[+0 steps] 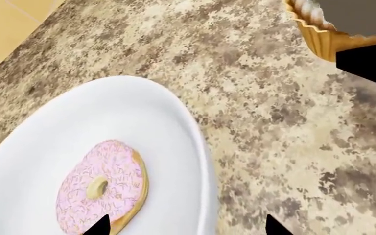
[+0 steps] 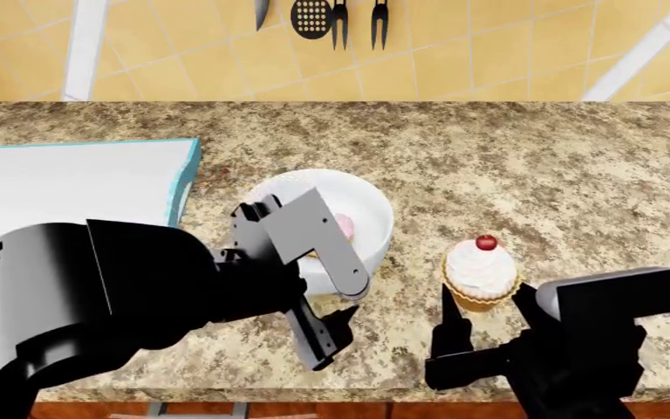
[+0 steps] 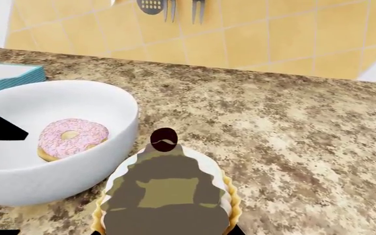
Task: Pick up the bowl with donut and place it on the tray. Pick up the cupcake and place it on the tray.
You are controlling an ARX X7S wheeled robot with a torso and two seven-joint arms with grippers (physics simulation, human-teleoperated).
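The white bowl [image 2: 370, 218] stands on the speckled counter with the pink donut [image 1: 103, 186] lying inside. My left gripper [image 1: 188, 225] is open. One fingertip is over the donut and the other is over the counter, so the jaws straddle the bowl's rim [image 1: 204, 161]. The cupcake [image 2: 481, 262] is held up off the counter to the right of the bowl. My right gripper [image 2: 485, 307] has a finger against each side of the cupcake's wrapper [image 3: 165, 191]. The tray [image 2: 184, 175] lies at the left, behind the bowl.
Kitchen utensils [image 2: 335, 17] hang on the yellow tiled wall behind the counter. The counter's front edge [image 2: 382, 397] runs just below both grippers. My bulky black left arm [image 2: 91, 297] hides the counter in front of the tray.
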